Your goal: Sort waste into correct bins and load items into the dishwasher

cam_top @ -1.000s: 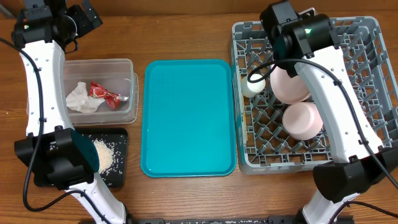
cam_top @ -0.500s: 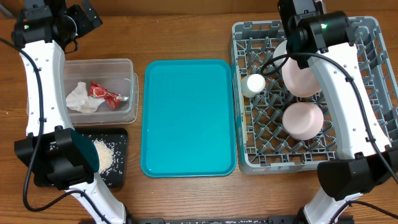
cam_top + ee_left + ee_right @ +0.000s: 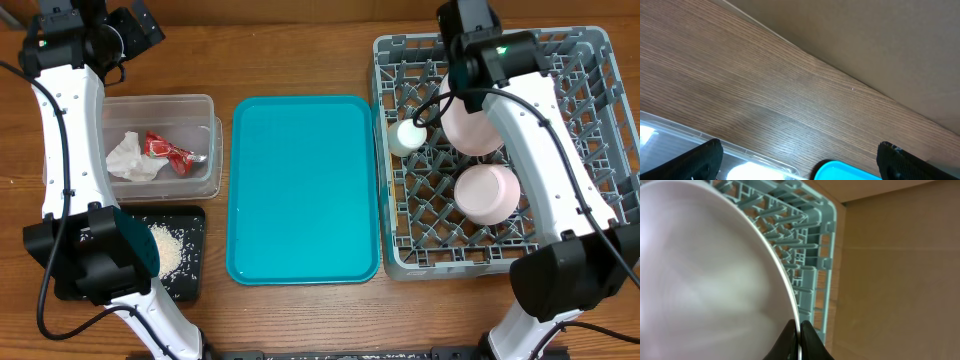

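Nearest on the wooden worktop [image 3: 300, 50], at the left, lies the black tray [image 3: 192, 225] with a patch of white rice grains [image 3: 165, 250] in it; the left arm's base covers part of it. Beside it, in the middle, sits the teal tray [image 3: 305, 190]. To the right stands the grey dish rack [image 3: 400, 262]. In its near half the smaller pink dish [image 3: 487, 192] sits among the pegs.

Farther back on the left is the clear tub [image 3: 160, 97], holding the crumpled white napkin [image 3: 128, 158] and the red wrapper [image 3: 165, 148], which touch each other. Level with it in the rack, close to the wall next to the teal tray, stands the small white cup [image 3: 408, 137]. Just beside the cup is the large pink plate [image 3: 468, 125], over the rack's far half.

The right pincer [image 3: 797, 340] is pressed together on the plate's rim, one finger on each face. Whether the plate rests on the pegs cannot be told.

Farthest back on the left, the left pincer [image 3: 800, 162] is spread wide and holds nothing. It hangs over bare worktop just beyond the tub's far edge.
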Robot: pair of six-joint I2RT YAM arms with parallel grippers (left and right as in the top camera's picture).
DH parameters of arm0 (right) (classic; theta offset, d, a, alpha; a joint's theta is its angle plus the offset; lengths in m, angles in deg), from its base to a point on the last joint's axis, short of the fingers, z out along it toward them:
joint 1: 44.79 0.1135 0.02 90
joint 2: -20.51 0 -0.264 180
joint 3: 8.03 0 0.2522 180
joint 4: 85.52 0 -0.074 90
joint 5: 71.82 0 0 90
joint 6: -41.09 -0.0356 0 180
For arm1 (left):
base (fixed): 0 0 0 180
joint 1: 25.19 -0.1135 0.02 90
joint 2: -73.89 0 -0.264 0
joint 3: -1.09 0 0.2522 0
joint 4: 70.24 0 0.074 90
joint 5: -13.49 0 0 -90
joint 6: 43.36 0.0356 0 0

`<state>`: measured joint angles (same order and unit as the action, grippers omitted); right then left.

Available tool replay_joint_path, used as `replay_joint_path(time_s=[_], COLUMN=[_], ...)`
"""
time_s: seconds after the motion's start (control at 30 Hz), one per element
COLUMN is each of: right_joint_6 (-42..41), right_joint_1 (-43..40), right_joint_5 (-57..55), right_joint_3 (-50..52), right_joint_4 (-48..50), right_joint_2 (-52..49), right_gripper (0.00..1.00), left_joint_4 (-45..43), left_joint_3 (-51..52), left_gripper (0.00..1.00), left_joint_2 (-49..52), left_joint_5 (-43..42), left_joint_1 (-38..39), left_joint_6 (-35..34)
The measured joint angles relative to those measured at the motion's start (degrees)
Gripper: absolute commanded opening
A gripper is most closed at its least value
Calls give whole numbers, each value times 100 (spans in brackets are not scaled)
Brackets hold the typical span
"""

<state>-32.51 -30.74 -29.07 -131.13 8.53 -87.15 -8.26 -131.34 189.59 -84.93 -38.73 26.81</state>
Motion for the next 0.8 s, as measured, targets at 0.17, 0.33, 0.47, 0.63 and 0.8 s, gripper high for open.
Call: replay_joint_path(time_s=[0.17,0.33,0.47,0.63,0.8], right_joint_6=[39,59,76,90,236], right_joint_1=[168,417,448,448,450], right_joint_5=[-31,-120,-144,-175,-632], right_joint_3=[225,232,232,234,256], right_joint_4=[358,442,444,516,1248], right_joint_2=[-9,-9,-9,-9,-9], right_gripper=[4,4,4,4,4], left_joint_4=[-2,-2,-2,-2,-2], left_joint_3=[0,0,0,0,0], left_gripper=[100,100,100,100,100], left_joint_2=[0,0,0,0,0], left_joint_5=[2,2,2,2,0], left_joint_1=[0,0,0,0,2], left_joint_6=[0,0,0,0,0])
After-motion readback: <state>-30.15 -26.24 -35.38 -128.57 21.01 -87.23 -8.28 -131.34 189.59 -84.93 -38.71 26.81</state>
